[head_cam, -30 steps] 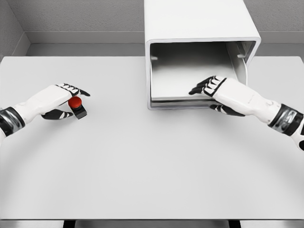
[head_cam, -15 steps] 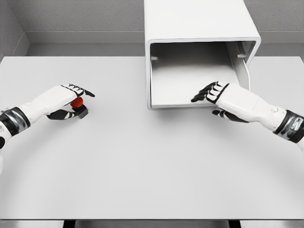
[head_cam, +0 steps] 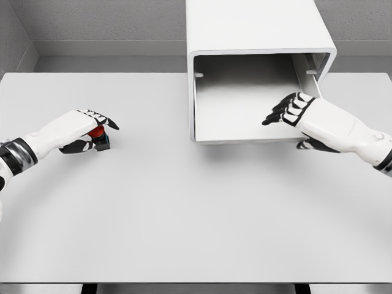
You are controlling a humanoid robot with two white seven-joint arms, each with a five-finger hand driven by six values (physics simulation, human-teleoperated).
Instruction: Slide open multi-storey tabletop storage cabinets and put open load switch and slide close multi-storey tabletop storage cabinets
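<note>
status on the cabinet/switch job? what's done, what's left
Done: the cabinet is open, its drawer showing nothing inside. Under way: the left hand is still open around the red-buttoned switch down on the table, far left of the cabinet. The right hand is open at the drawer's right front. Left: carry the switch in, then slide it shut.
</note>
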